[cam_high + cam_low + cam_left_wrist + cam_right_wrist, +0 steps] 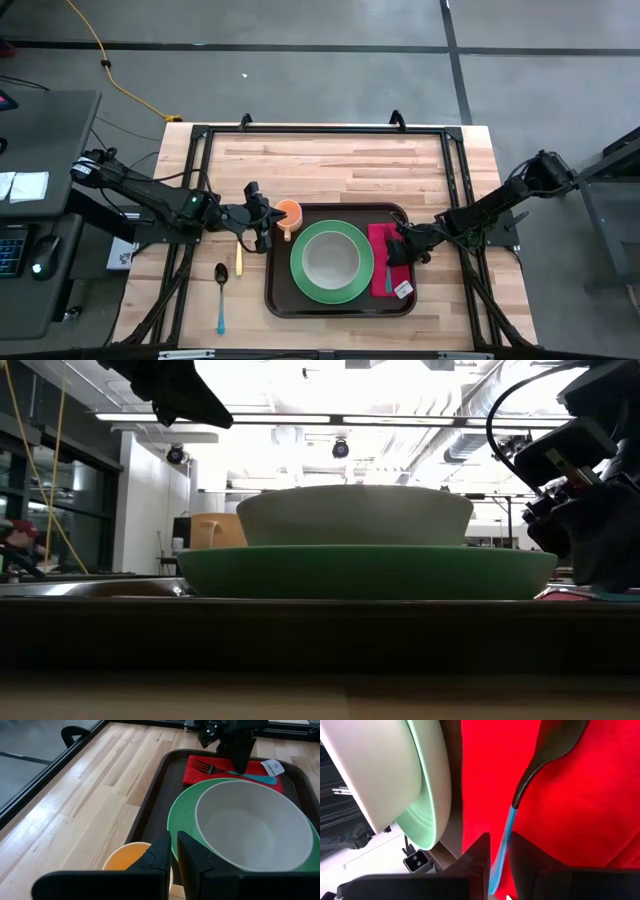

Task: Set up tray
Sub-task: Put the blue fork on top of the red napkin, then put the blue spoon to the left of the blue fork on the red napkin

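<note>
High view: tray (pixel 340 303) sits on the table (pixel 330 165) toward its 6 o'clock edge, centred between the two arms. Green plate (pixel 332 262) lies in the tray's middle with a pale bowl (pixel 331 260) on it; red napkin (pixel 388 262) lies in the tray at the plate's 3 o'clock; orange cup (pixel 288 213) stands at the tray's 10 o'clock corner. A spoon (pixel 221 296) with a blue handle lies on bare wood off the tray at its 9 o'clock

Only the left wrist view shows the fork (pixel 235 770) clearly: dark tines, blue handle, lying across the napkin, with a white tag (pixel 272 767) beside it. The right wrist view adds that the blue handle runs between the right gripper's (pixel 499 865) two fingers, which stand slightly apart on either side of it; actual contact cannot be made out. The low view hides the tray floor behind its rim and shows only bowl on plate in profile, the cup behind

Left arm reaches in from 9 o'clock, held high; left gripper (pixel 262 222) hovers near the cup, fingers nearly pressed together with a narrow slit between them, above the cup's rim in its wrist view. It does not pinch the rim

Right arm comes in from 3 o'clock, elbow bent, gripper tipped down over the napkin
</note>
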{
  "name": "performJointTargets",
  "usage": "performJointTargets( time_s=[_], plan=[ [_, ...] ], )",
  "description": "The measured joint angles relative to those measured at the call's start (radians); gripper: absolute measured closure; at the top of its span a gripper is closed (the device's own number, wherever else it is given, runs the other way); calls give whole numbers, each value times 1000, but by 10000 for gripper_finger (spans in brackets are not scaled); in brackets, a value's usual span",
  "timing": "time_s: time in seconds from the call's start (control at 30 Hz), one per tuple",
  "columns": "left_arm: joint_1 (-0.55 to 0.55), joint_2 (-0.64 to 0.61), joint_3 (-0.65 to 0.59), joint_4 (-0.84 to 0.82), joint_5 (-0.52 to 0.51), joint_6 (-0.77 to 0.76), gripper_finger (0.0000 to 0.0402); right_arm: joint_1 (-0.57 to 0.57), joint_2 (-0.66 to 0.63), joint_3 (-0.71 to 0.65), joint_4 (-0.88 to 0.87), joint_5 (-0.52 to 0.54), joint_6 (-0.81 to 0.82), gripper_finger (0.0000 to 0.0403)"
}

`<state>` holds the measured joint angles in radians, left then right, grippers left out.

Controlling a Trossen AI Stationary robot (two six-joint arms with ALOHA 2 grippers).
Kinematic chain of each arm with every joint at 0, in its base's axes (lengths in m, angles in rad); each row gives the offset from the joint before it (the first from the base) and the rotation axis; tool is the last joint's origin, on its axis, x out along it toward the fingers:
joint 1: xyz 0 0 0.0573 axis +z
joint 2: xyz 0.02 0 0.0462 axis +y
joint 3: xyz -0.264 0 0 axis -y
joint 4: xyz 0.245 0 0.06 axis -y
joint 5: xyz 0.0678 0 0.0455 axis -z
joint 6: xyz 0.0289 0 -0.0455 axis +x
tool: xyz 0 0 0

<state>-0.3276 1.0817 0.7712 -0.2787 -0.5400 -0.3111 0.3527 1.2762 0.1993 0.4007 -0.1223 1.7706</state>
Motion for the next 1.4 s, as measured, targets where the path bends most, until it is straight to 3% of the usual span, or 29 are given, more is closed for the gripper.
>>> performJointTargets(
  time_s=[0.73, 1.07, 1.4],
  plan=[
    [0, 0, 0, 0, -1, 0, 339, 0, -10, 0, 2, -153, 1, 354],
    [0, 0, 0, 0, 6, 0, 339, 0, -141, 0, -7, -162, -23, 365],
    [0, 0, 0, -2, 31, -16, 339, 0, -349, 0, -90, -86, -108, 379]
  ],
)
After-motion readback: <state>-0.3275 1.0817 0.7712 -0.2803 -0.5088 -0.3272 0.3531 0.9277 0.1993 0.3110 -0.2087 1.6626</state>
